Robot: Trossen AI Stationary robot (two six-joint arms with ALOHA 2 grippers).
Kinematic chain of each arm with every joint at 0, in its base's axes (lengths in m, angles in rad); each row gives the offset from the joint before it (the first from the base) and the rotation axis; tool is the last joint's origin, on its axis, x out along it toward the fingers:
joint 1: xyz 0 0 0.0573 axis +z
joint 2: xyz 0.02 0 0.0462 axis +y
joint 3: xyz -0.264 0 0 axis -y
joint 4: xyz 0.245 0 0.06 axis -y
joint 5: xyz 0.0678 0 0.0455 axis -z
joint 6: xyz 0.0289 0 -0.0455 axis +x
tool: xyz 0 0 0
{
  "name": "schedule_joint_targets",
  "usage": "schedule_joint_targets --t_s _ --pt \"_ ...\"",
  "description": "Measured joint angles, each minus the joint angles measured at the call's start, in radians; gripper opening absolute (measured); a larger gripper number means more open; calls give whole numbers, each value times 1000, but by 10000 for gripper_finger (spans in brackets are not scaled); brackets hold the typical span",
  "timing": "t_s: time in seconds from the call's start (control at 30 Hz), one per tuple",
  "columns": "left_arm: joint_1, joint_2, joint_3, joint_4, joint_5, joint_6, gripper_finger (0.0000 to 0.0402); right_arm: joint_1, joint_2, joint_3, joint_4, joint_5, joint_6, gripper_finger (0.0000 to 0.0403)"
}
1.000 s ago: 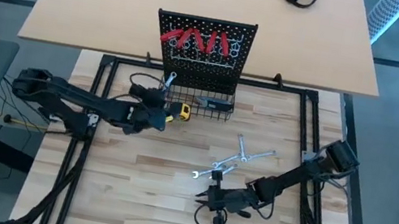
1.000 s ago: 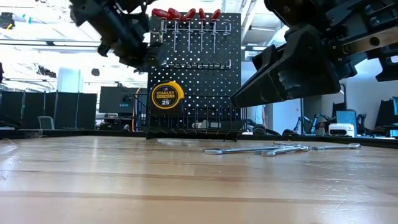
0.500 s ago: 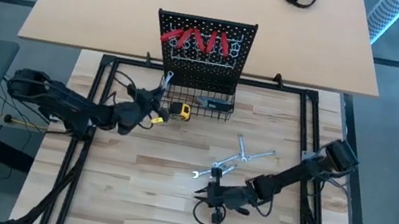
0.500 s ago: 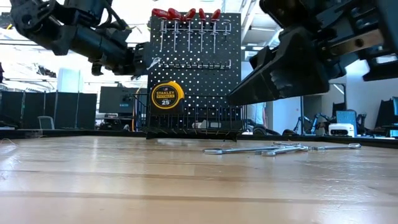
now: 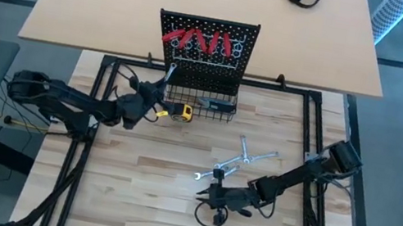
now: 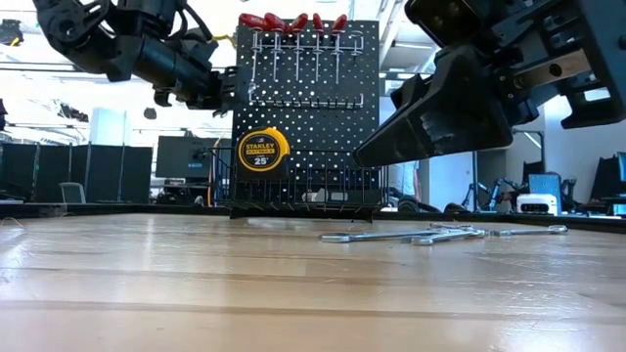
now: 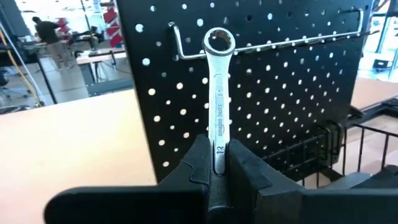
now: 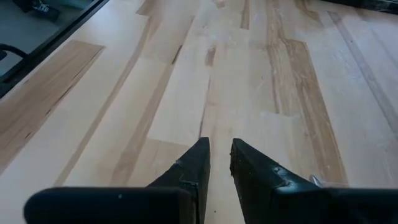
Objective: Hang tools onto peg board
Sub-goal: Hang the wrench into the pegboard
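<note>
- Silver combination wrench (image 7: 218, 106) is pinched by its shank in my left gripper (image 7: 216, 167), jaws pressed against it, ring end pointing at the peg board (image 7: 292, 93).
- From the left wrist view, the wrench's ring sits right in front of the long wire hook bar (image 7: 273, 42) on the board. I cannot tell whether the ring is already over the bar's free tip or only held up before it.
- Seen from above, the left gripper (image 5: 138, 107) hangs just in front of the peg board's (image 5: 209, 25) left half, above the left end of the black wire basket (image 5: 202, 100), with the wrench (image 5: 168, 76) slanting up toward the board.
- Red-handled screwdrivers (image 5: 197, 42) hang in a row across the top of the board, so I judge that part of the job done.
- A yellow Stanley tape measure (image 6: 262, 151) rests at the basket's left end, below where I am working.
- Step in hand, as I read it: threading this wrench's ring onto the bar.
- Next move calls for lining the ring up with the bar's end, sliding it on, then spreading the jaws only once the ring bears on the wire.
- Three or so loose wrenches (image 5: 241, 161) lie on the desk (image 5: 153, 196), well in front of the board and to its right.
- My right gripper (image 5: 213, 196) waits low over the desk just near those wrenches, farther from the board; its jaws (image 8: 216, 163) stand slightly apart on nothing.
</note>
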Motion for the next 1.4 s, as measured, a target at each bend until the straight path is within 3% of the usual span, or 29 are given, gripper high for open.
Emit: schedule_joint_targets --t_s 0.2,0.7,0.87,1.07,1.4 --pt "18 0 0 0 61 -5 14 0 0 0 0 0 0 77" --pt "60 0 2 -86 72 -60 17 0 0 0 0 0 2 77" --pt "82 0 2 -90 100 -104 46 0 0 0 0 0 2 77" --pt "109 0 2 -91 216 -98 65 0 0 0 0 -1 1 77" --pt "103 -26 38 -101 246 -58 133 0 0 0 -4 -1 0 77"
